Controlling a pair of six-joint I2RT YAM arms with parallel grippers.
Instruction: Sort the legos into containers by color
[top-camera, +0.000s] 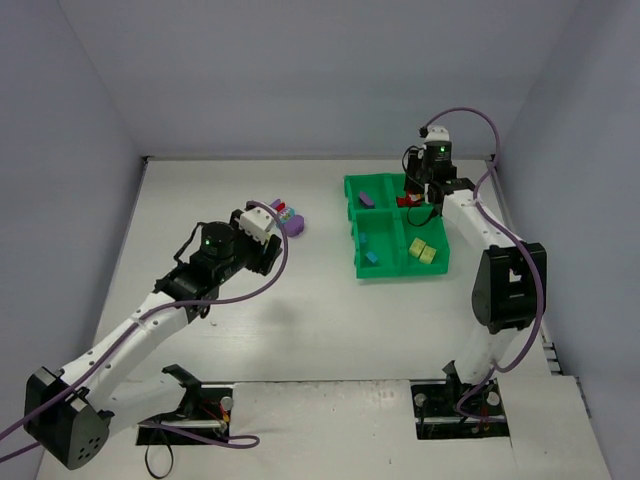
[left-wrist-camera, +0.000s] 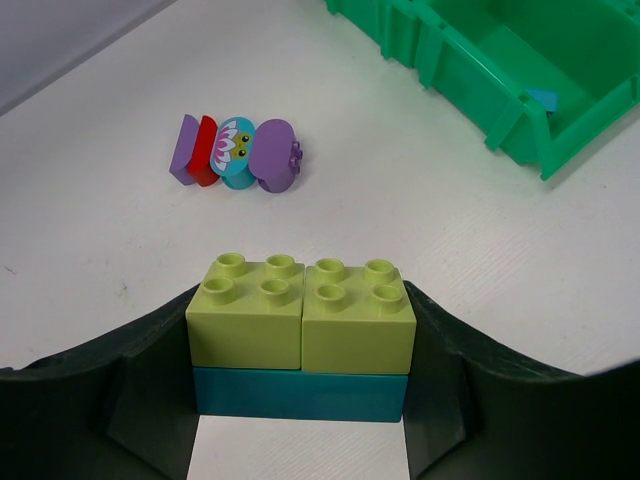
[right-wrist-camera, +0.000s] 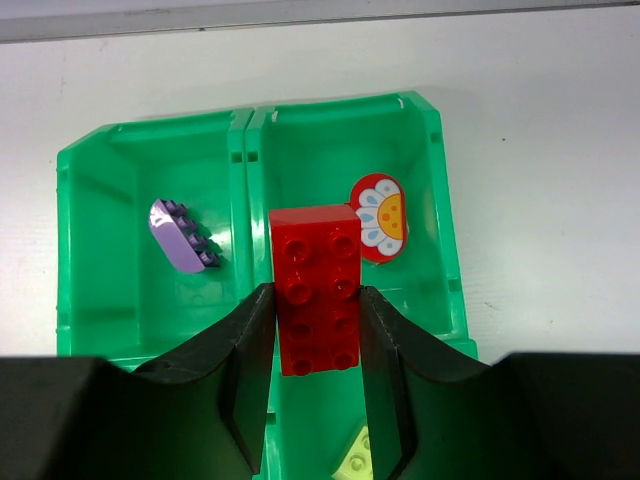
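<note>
My left gripper (left-wrist-camera: 300, 345) is shut on a stack of legos: two yellow-green bricks (left-wrist-camera: 300, 310) on a teal brick (left-wrist-camera: 298, 395), held above the table; it shows in the top view (top-camera: 262, 238). My right gripper (right-wrist-camera: 315, 305) is shut on a red brick (right-wrist-camera: 315, 245) over the green tray's (right-wrist-camera: 90, 160) far right compartment, which holds a round red flower piece (right-wrist-camera: 380, 215). A purple piece (right-wrist-camera: 180, 237) lies in the far left compartment. A yellow-green brick (right-wrist-camera: 355, 462) shows below my fingers.
A cluster of purple, red and teal legos (left-wrist-camera: 235, 152) lies on the table left of the tray (top-camera: 352, 225), also seen from above (top-camera: 288, 218). The near compartments hold blue bricks (top-camera: 370, 250) and yellow-green bricks (top-camera: 423, 250). Grey walls enclose the table.
</note>
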